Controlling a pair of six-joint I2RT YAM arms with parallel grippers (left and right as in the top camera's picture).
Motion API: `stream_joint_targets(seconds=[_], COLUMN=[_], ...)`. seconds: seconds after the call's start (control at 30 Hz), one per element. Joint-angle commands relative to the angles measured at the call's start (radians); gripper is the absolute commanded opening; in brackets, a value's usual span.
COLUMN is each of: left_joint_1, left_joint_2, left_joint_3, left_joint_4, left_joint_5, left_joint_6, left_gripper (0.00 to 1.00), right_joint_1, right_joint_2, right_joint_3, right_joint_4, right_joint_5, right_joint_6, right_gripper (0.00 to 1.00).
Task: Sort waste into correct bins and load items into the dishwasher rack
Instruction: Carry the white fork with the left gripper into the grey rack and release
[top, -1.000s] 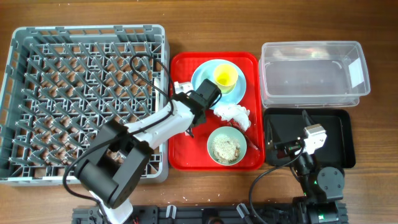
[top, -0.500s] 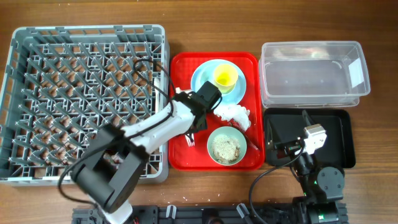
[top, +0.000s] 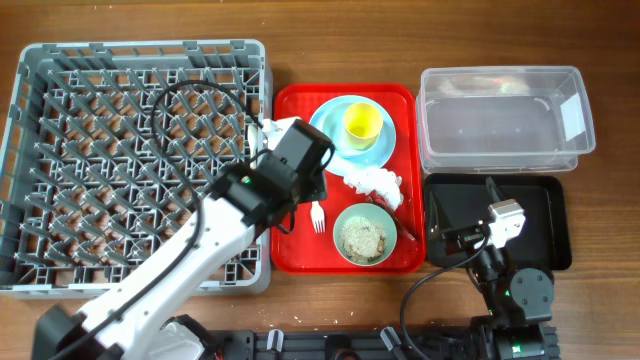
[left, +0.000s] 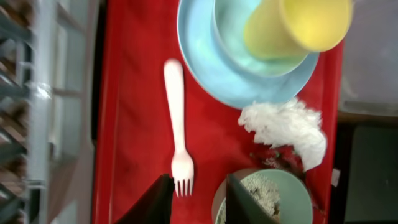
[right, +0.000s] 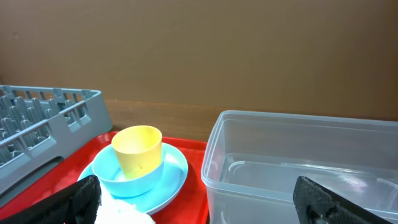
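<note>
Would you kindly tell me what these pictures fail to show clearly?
Left pincer: overhead, hidden under its own wrist.
Green bowl: left wrist view, cut off by bottom edge.
Black tray: overhead, right arm covers part of its floor.
Rack: left wrist view, blurred.

White fork (left: 176, 118) flat on red tray (left: 134, 124)

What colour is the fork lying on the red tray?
White. The fork shows best in the left wrist view.
</note>
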Motion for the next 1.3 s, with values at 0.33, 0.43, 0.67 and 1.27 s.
stream_joint_targets(seconds=[0.33,0.43,0.67,1.27], left_joint_1=[-0.038,-0.057,-0.044,0.126], left_joint_2=[0.441,0.441,0.407,-0.130], left_joint_3=[-0.043,-0.043,-0.042,0.079], left_joint_4=[0.075,0.074,0.058,-0.252], left_joint_5=[0.110,0.110,0.109,-0.361], left_joint_6=[-0.064,-0.064,-0.063,0.286], left_gripper=[0.33,0.21,0.12,0.04], right_joint_1=[0.001,0.001,0.001,0.001], right_joint_2=[-0.003,-0.003,-0.003,-0.003], right_joint_3=[-0.001,-0.001,-0.001,-0.001], right_joint_4=[0.004,0.003,0.003,0.004], right_joint_5=[0.006,0.006,0.006,0.006], right_joint_6=[-0.005,-0.005,-0.005,-0.005], right_gripper=[1.00,0.99,1.00,1.00])
